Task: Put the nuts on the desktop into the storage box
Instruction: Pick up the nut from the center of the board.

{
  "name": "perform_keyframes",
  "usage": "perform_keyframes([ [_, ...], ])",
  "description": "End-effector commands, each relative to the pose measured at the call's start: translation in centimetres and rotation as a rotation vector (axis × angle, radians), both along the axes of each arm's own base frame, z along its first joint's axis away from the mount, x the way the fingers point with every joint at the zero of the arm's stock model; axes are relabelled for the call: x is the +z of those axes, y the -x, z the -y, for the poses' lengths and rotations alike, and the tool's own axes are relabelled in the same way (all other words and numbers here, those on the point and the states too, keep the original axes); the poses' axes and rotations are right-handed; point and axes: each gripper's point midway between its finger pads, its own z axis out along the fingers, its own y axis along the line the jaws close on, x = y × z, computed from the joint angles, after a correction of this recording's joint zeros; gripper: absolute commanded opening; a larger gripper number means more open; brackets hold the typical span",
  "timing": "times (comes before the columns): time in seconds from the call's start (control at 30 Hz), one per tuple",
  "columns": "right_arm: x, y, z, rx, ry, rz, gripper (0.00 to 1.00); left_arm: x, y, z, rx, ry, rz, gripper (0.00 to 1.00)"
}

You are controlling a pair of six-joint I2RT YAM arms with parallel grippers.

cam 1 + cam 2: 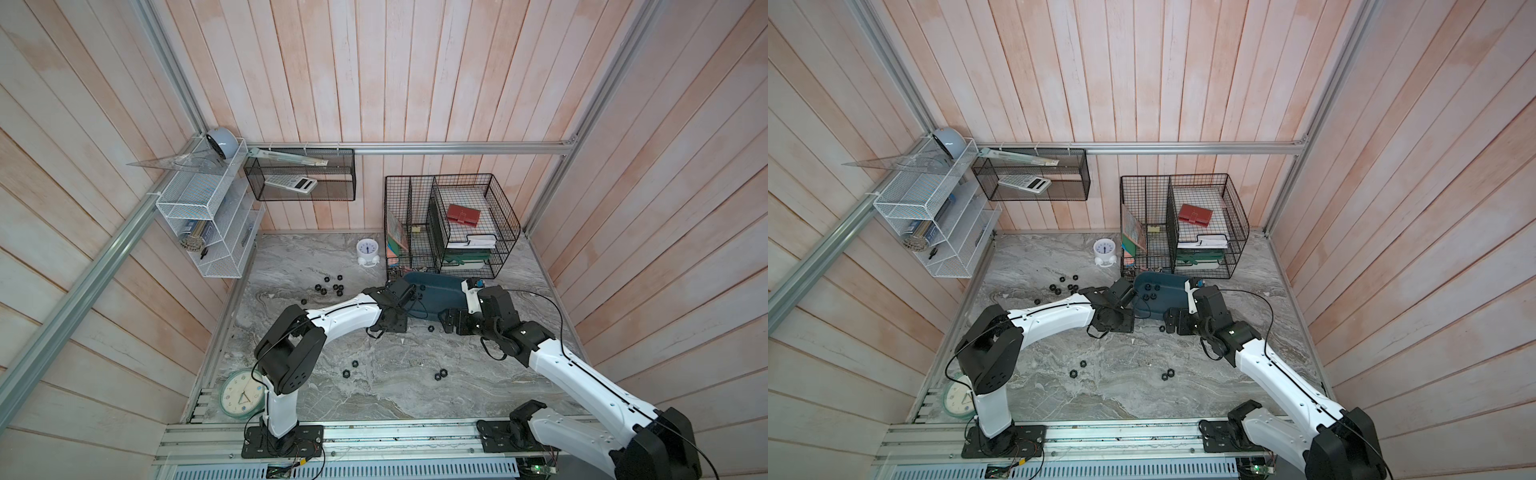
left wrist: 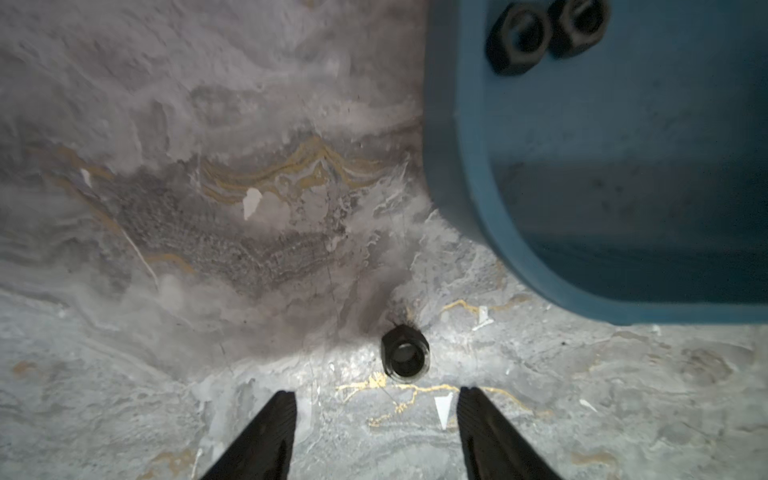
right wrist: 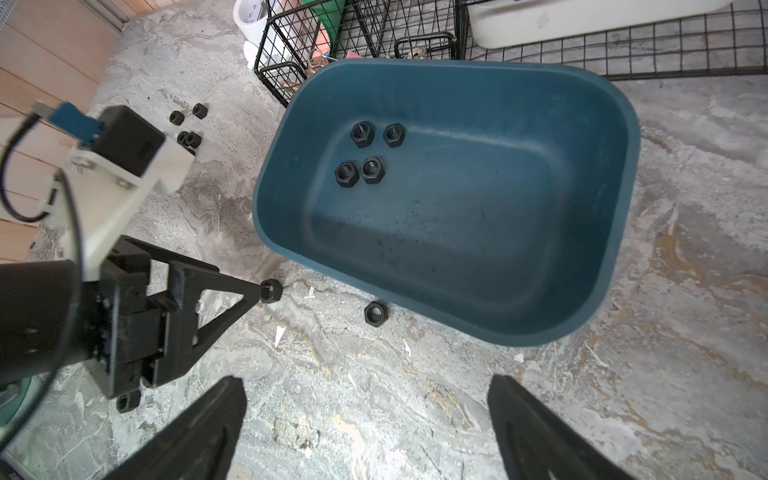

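Left gripper [image 2: 376, 392]: jaws were parted, nothing held.
Hex nut [image 2: 405, 354]: lay on the marble desktop [image 2: 208, 249] just beyond the fingertips, near a corner of the teal storage box [image 3: 540, 232].
Right gripper [image 3: 368, 380]: spread wide, empty.
Four nuts [image 3: 363, 134] lay in the box; loose nuts [image 1: 335, 286] lay scattered elsewhere.
Hazards, as judged: the nut sat off-centre, so one finger could shove or flip it. The grippers were near each other, so a clash was possible.

A: How much of the storage box [image 2: 469, 166] does the left wrist view catch?
B: One corner; the rest runs off the edge, and its two nuts [image 2: 519, 39] are blurred (one is cropped too).
A: And from above?
B: Both arms cover part of its rim.
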Motion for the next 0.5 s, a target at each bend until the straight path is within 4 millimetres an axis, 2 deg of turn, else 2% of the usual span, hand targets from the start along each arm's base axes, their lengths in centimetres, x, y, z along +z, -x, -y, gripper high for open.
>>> perform_keyframes([
  [0.0, -0.6, 0.9, 0.6, -0.019, 0.007, -0.019, 0.98, -0.6, 0.2, 0.3, -0.01, -0.025, -0.029, 0.64],
  [0.1, -0.6, 1.1, 0.8, -0.026, 0.007, -0.013, 0.98, -0.9, -0.1, 0.5, -0.011, -0.029, -0.028, 0.59],
  [0.47, -0.6, 1.2, 1.3, -0.041, 0.016, -0.01, 0.98, -1.7, -0.7, 1.2, -0.027, -0.047, -0.041, 0.53],
])
